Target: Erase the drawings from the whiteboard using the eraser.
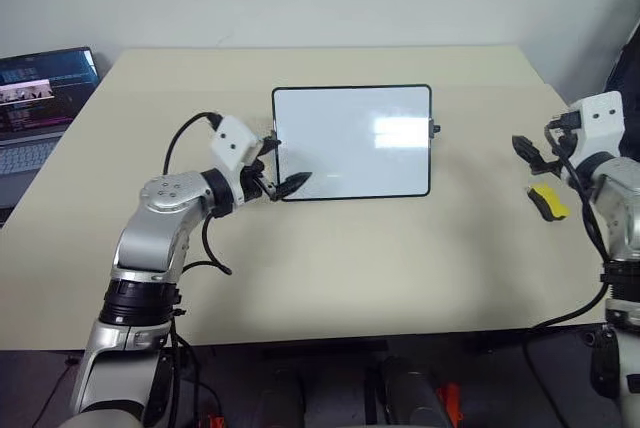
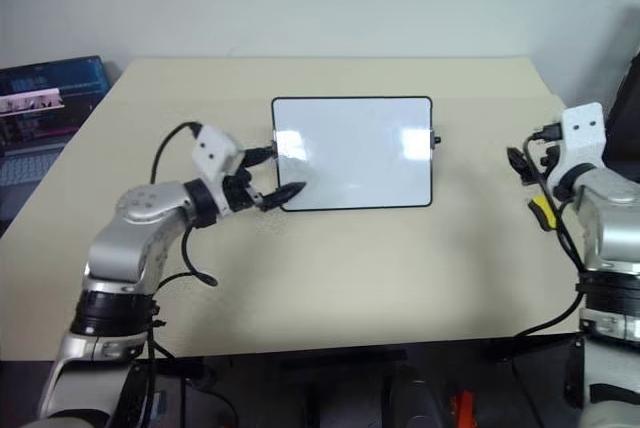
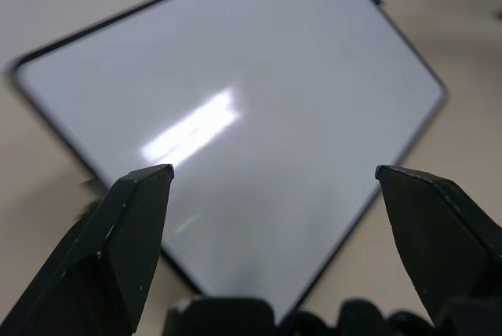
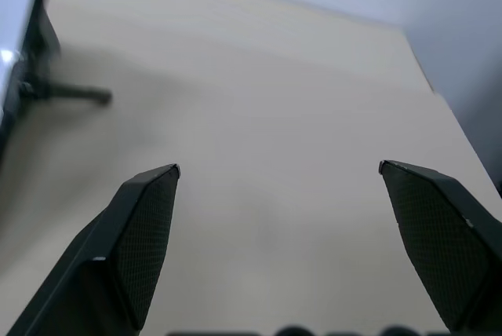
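Observation:
The whiteboard (image 1: pixel 352 141) stands upright in the middle of the beige table (image 1: pixel 330 268). Its glossy surface shows glare, and no drawings are in view on it. My left gripper (image 1: pixel 286 161) is open at the board's lower left corner, its fingers spread over the board (image 3: pixel 259 85) in the left wrist view. The yellow eraser (image 1: pixel 548 201) lies on the table at the right, partly behind my right arm's cable. Just above it my right gripper (image 1: pixel 528 153) is open with nothing between its fingertips (image 4: pixel 149 218).
An open laptop (image 1: pixel 40 98) sits off the table's far left corner. The board's right edge and black knob (image 4: pixel 35 89) show in the right wrist view. Black cables hang from both arms. The table's right edge runs close to my right arm.

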Controlling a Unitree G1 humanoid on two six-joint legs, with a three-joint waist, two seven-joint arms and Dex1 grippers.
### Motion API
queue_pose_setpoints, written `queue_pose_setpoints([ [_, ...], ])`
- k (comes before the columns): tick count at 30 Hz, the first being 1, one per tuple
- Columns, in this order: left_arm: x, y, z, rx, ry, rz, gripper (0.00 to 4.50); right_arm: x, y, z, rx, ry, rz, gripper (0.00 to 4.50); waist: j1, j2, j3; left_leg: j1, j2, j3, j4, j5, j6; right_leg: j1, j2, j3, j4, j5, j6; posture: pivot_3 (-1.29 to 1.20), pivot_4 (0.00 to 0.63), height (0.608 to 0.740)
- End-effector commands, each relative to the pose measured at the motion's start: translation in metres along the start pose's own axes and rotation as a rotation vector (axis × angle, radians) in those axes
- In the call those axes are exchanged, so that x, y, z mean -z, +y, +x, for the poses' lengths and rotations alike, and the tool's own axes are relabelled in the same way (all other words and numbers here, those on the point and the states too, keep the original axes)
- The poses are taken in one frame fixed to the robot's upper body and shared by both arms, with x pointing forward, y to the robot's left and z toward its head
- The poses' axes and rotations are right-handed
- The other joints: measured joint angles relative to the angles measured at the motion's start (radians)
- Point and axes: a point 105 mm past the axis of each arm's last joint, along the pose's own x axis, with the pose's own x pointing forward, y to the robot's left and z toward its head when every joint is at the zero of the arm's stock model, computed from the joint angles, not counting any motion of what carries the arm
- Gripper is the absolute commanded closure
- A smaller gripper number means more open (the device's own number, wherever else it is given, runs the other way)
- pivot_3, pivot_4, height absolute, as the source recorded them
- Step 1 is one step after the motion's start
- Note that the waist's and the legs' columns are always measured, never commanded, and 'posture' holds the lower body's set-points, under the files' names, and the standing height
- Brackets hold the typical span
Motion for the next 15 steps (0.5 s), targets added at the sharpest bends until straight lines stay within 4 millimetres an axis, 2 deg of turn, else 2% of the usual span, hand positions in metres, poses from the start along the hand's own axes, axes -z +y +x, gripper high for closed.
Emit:
queue_pose_setpoints([
  [1,-0.006,0.036,-0.018,-0.230,-0.088,0.002,0.00,-0.013,0.013,0.001,0.003,-0.149,0.051,0.04,-0.001,0.000,0.000,0.000,0.000,0.000,0.000,0.000,0.000,0.000,0.000,0.000,0.000,0.000,0.000,0.00,0.150,0.740],
  [4,0.005,0.043,-0.032,-0.326,-0.100,-0.024,0.00,-0.003,0.024,0.001,0.025,-0.201,0.047,0.04,0.001,0.000,0.000,-0.001,0.000,0.000,0.000,0.000,0.000,-0.001,0.000,0.000,0.000,0.000,0.000,0.00,0.150,0.740],
  [7,0.022,0.046,-0.045,-0.407,-0.067,-0.050,0.00,0.004,0.022,-0.002,0.091,-0.251,0.101,0.04,0.002,0.000,0.000,-0.001,0.000,0.000,-0.001,0.000,0.000,-0.001,-0.001,-0.001,0.000,0.000,0.000,0.00,0.150,0.740],
  [11,0.041,0.052,-0.057,-0.509,-0.045,-0.058,0.00,0.013,0.029,-0.003,0.084,-0.269,0.133,0.04,0.003,0.000,0.000,-0.001,0.000,0.000,0.000,0.000,0.000,-0.001,-0.001,-0.001,0.001,0.000,0.000,0.00,0.150,0.740],
  [15,0.047,0.052,-0.061,-0.568,-0.063,-0.087,0.00,0.019,0.035,-0.002,0.073,-0.286,0.193,0.04,0.003,0.000,0.000,0.000,0.000,0.000,0.000,0.000,0.000,0.000,-0.001,-0.001,0.001,0.000,0.000,0.00,0.150,0.740],
])
